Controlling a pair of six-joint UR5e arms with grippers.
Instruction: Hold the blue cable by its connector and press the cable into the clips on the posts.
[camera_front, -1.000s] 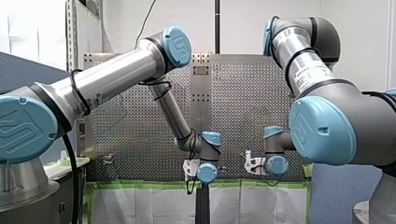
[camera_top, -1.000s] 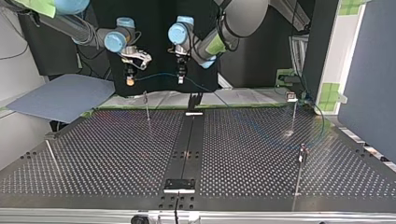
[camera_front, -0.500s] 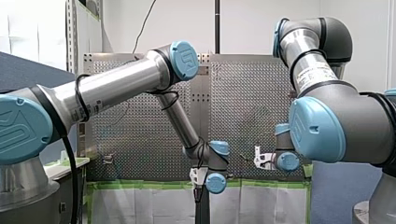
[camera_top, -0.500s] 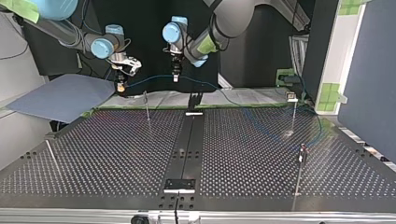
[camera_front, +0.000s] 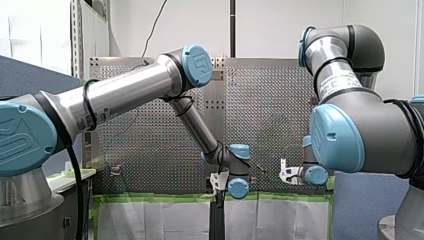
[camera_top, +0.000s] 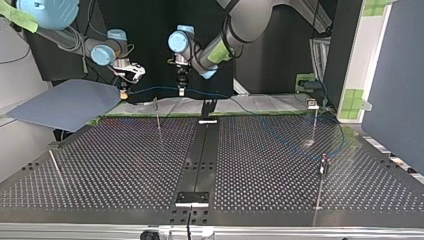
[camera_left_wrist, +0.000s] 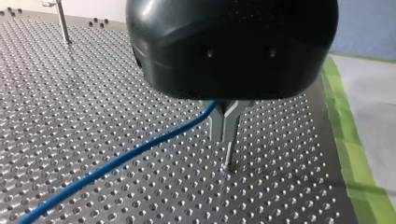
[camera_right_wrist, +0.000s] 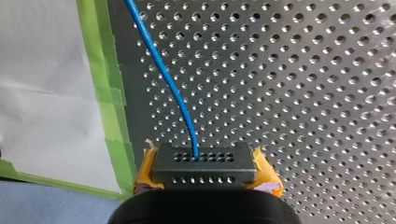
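Observation:
The blue cable (camera_top: 150, 90) hangs in the air between my two grippers above the table's far edge in the top view. My right gripper (camera_top: 123, 91) is shut on the cable's dark connector (camera_right_wrist: 204, 163), with a yellow pad (camera_right_wrist: 145, 165) on each side of it. My left gripper (camera_top: 181, 90) is shut on the cable (camera_left_wrist: 140, 151) further along; its metal fingers (camera_left_wrist: 219, 122) pinch it. A thin post (camera_top: 157, 114) with a clip stands below, between the two grippers. Beyond my left gripper the cable droops toward the posts (camera_top: 315, 120) at the top view's right.
More thin posts stand on the perforated table (camera_top: 125, 165): one (camera_top: 322, 175) at the top view's right, one (camera_top: 55, 167) at its left. A black strip (camera_top: 200, 155) runs down the middle. Green tape (camera_right_wrist: 105, 84) and white sheeting edge the table; a blue-grey panel (camera_top: 65, 102) lies beyond.
Both grippers have moved toward the top view's left, carrying the cable along. Both grips are unchanged.

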